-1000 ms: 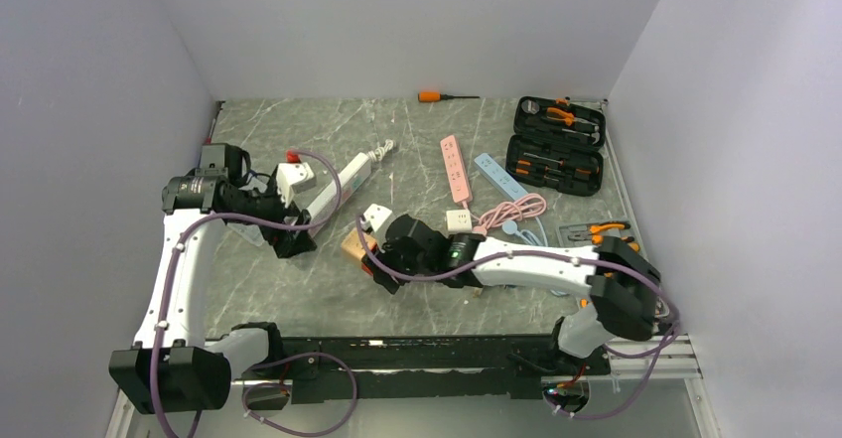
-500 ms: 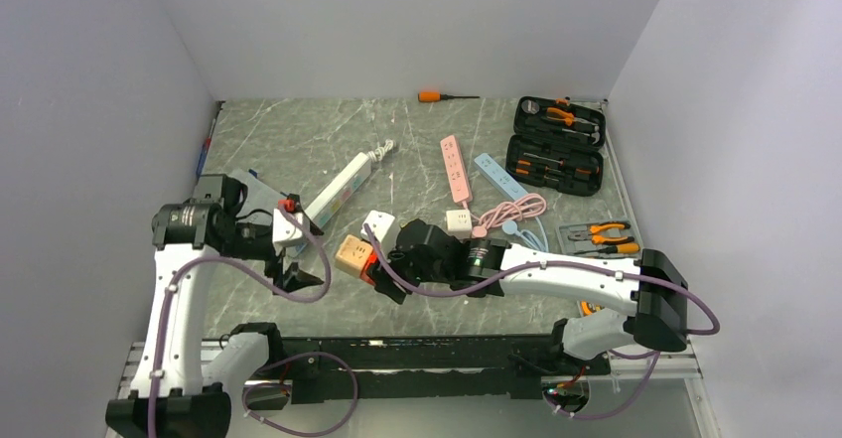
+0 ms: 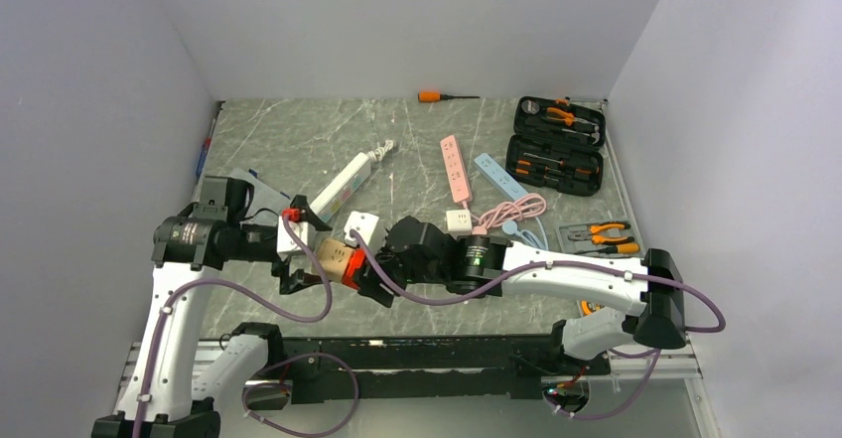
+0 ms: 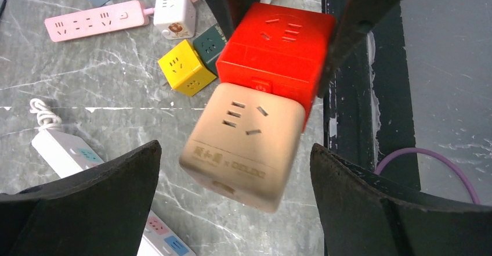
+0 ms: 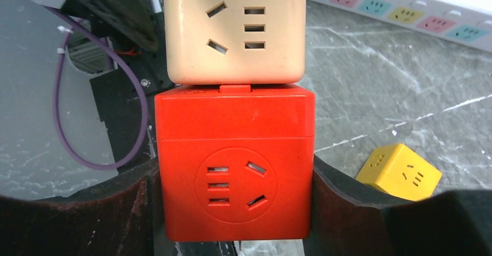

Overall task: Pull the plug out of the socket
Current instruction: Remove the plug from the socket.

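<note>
A beige cube plug point(image 4: 243, 143) is joined to a red cube socket point(image 4: 275, 50), and the pair hangs above the table. My right gripper point(image 5: 235, 166) is shut on the red cube socket point(image 5: 235, 175), with a pad against each side. The beige cube plug point(image 5: 235, 29) sticks out beyond those fingers. My left gripper point(image 4: 235, 151) is open, its fingers to either side of the beige cube's near end and touching neither face. In the top view the pair point(image 3: 343, 259) sits between the left gripper point(image 3: 301, 247) and the right gripper point(image 3: 369, 271).
A yellow cube point(image 4: 185, 67), a dark green cube point(image 4: 210, 44) and a white cube point(image 4: 173, 15) lie on the marble below. A long white power strip point(image 3: 343, 185), a pink strip point(image 3: 455, 168), a blue strip point(image 3: 499, 175), a tool case point(image 3: 558, 145) and a screwdriver point(image 3: 437, 96) lie farther back.
My right arm has carried the joined cubes leftward and off the table. My left gripper has swung from the long white strip toward the front and now faces the beige cube.
</note>
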